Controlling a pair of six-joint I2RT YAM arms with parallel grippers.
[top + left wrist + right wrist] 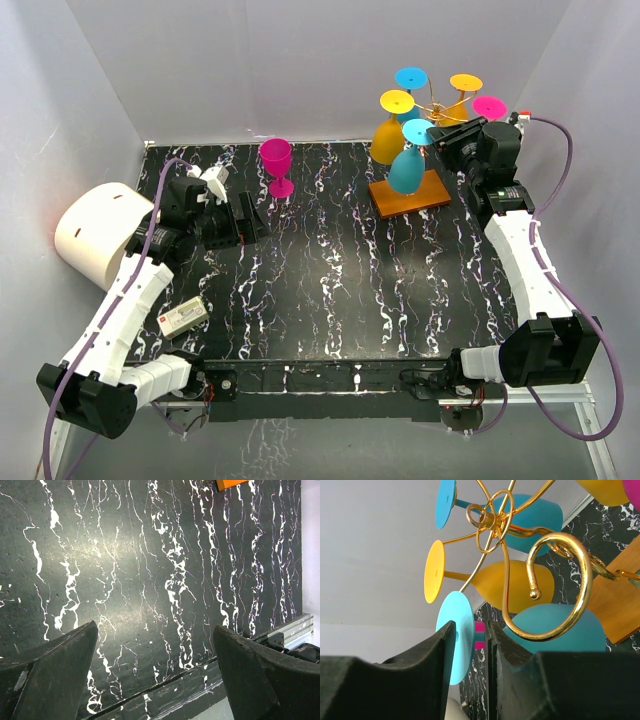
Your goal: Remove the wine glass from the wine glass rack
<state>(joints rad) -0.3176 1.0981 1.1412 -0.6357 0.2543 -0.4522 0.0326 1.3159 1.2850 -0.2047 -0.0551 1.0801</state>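
— Since the right gripper [471,626] has its jaws standing narrow, what sits between them?

— The pale-blue foot [462,615] of the teal wine glass [555,625], nearly edge-on in the gap. Whether the pads actually press on it I cannot tell, as a sliver of space seems to show on one side.

— And the rest of the glass?

— Just beyond the jaws its bowl hangs upside down from the wine glass rack [585,582], with a gold curl crossing in front. Farther out hangs a yellow wine glass [515,587].

— How will it handle?

— It looks like light, stiff plastic, smooth and probably slippery. I'd grip the foot's rim or the stem beside it and slide it out along the wire rather than lift. That thin rack could tip.

— The left gripper [155,630]?

— Its jaws are wide with nothing between them, and only marbled table [125,555] lies ahead.
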